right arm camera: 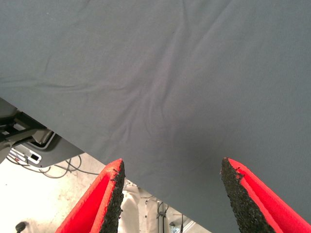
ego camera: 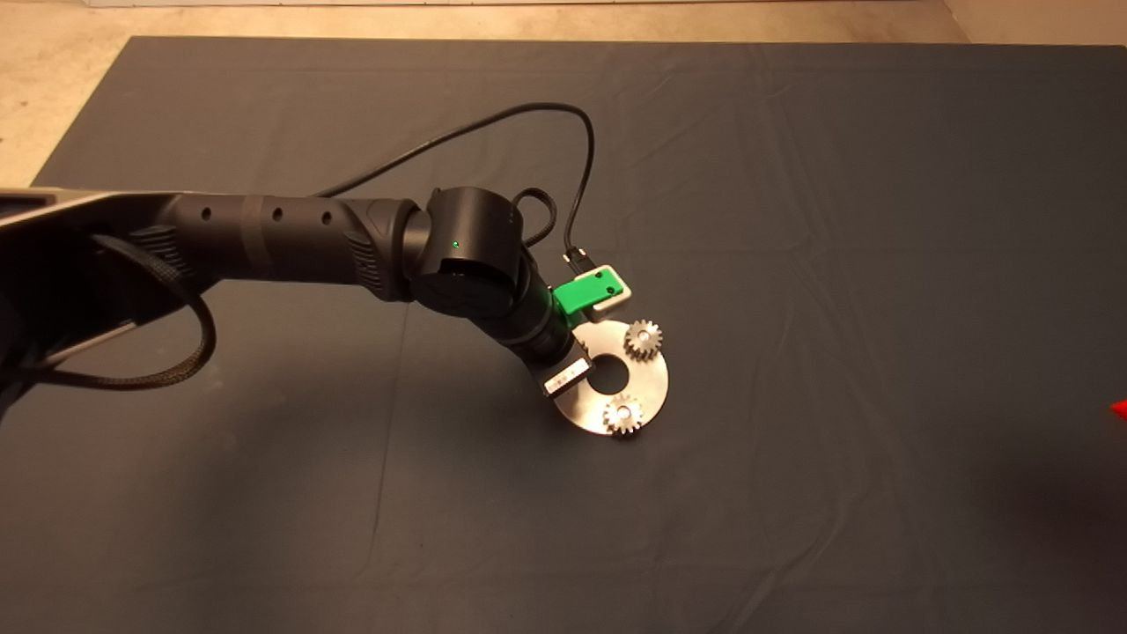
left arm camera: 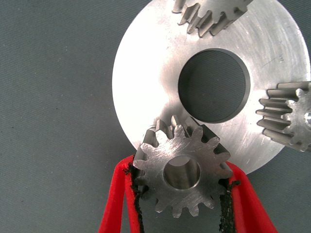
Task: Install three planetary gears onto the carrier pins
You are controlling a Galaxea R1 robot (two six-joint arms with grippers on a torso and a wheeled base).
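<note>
A shiny round disc [ego camera: 650,380] with a central hole lies mid-mat. Two planetary gears [ego camera: 643,338] [ego camera: 622,414] sit on carrier pins, whose tops show in their bores [ego camera: 644,335]. My left gripper [ego camera: 574,357] hangs over the disc's left part, its fingers hidden under the wrist. In the left wrist view it [left arm camera: 181,191] is shut on a third gear [left arm camera: 160,160], held slightly tilted over the disc's rim [left arm camera: 146,87]. The pin below that gear is hidden. My right gripper [right arm camera: 170,194] stands open over bare mat, only a red tip [ego camera: 1120,408] showing at the right edge.
A black cable [ego camera: 528,114] loops from the left wrist over the mat. The dark mat [ego camera: 792,220] is creased around the disc. The right wrist view shows the table's edge with cables and a grey box [right arm camera: 34,145] on the floor beyond.
</note>
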